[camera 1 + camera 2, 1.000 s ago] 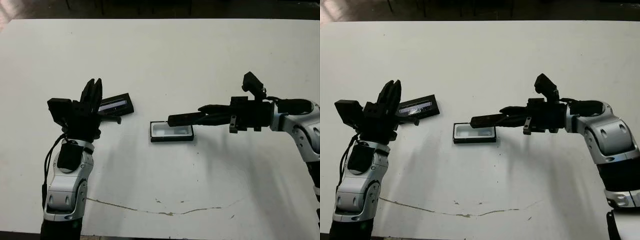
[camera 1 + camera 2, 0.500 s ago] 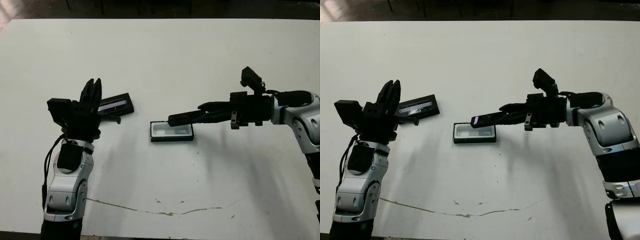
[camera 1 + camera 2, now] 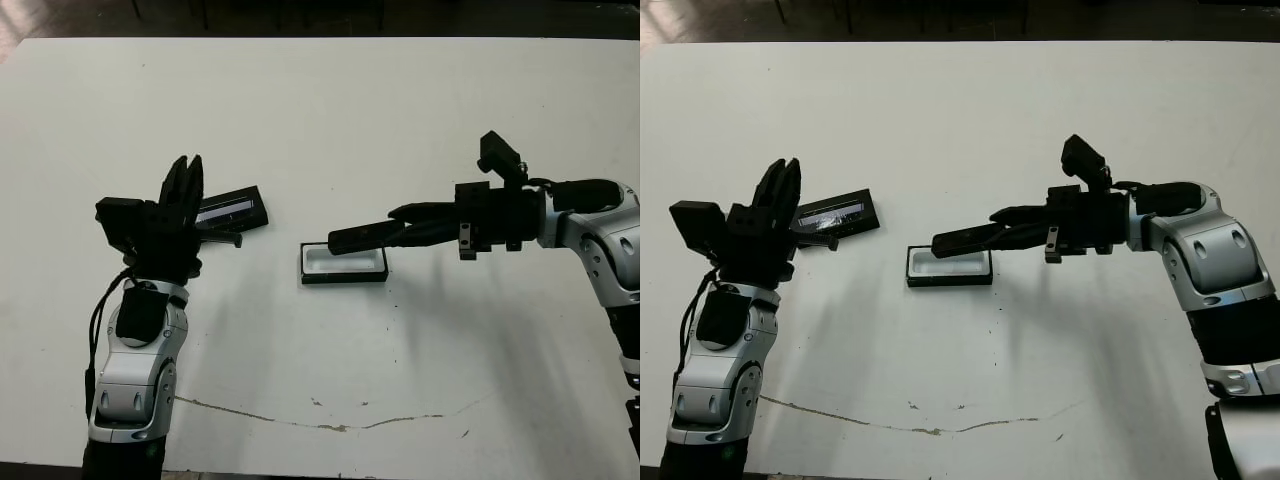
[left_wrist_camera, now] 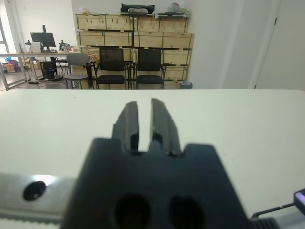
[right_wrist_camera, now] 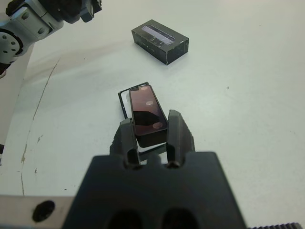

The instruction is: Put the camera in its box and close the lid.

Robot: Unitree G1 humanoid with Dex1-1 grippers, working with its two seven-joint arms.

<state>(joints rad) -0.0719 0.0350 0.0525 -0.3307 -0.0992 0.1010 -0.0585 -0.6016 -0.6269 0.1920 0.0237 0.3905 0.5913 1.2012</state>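
Camera held above its box on a white worktop

The worktop (image 3: 330, 120) was bare white, with shelves of crates and chairs beyond. The right gripper (image 5: 150, 133) reached level, fingers clamped on the camera (image 5: 147, 113) over the box (image 3: 343, 263). The left gripper (image 4: 145, 121) pointed up, fingers slightly parted, empty, beside the lid (image 3: 232, 209).
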